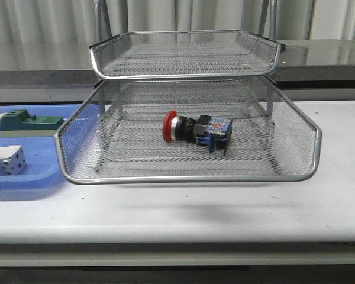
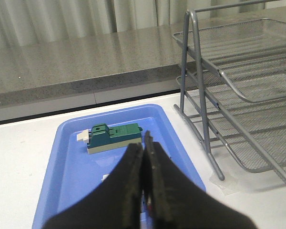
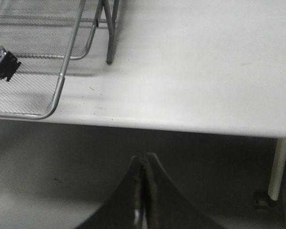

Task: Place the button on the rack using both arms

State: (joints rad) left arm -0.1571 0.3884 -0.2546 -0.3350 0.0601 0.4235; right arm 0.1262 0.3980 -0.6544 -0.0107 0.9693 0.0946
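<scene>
The button (image 1: 196, 131) lies on its side in the pulled-out lower tier of the rack (image 1: 189, 176). My left pincer (image 2: 144, 181) and right pincer (image 3: 143, 191) are both clenched, empty (well clear). Placement looks done; next, I'd judge, sliding that tier in.

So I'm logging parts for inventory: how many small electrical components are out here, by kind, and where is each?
Red-headed push button: 1, lying in the wire-mesh rack
Green-and-beige block: 1, on the blue tray
White terminal block: 1, on the blue tray
Total: 3
</scene>
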